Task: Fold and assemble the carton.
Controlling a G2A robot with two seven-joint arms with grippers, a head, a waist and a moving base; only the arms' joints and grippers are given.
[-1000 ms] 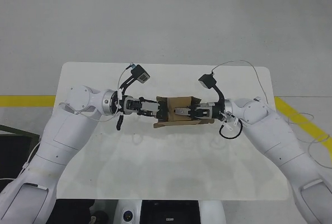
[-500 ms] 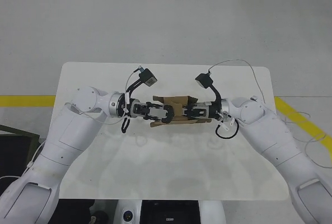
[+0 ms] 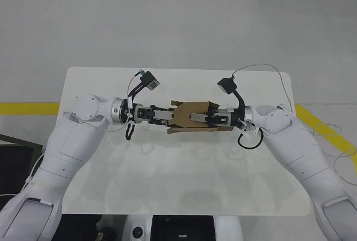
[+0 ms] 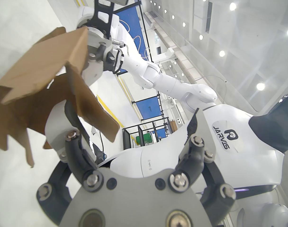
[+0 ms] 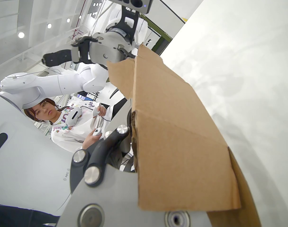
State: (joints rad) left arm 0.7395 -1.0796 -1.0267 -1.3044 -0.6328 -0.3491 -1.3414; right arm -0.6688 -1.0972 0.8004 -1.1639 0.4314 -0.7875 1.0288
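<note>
A brown carton (image 3: 193, 112), partly unfolded with loose flaps, hangs high above the middle of the white table (image 3: 106, 175). My right gripper (image 3: 210, 119) is shut on its right end; in the right wrist view the carton (image 5: 172, 128) covers one finger of that gripper. My left gripper (image 3: 166, 114) stands open at the carton's left end. In the left wrist view one of its fingers (image 4: 73, 124) lies against a flap of the carton (image 4: 39, 76), and the other finger is well apart from it.
A thin cable (image 3: 268, 69) loops over the table's far right corner. Yellow floor tape (image 3: 21, 108) runs past the table on both sides. Bare tabletop lies in front of the arms and behind them.
My left gripper has drawn back to the left, off the carton's end. The carton has shifted slightly right and now lies more level.
</note>
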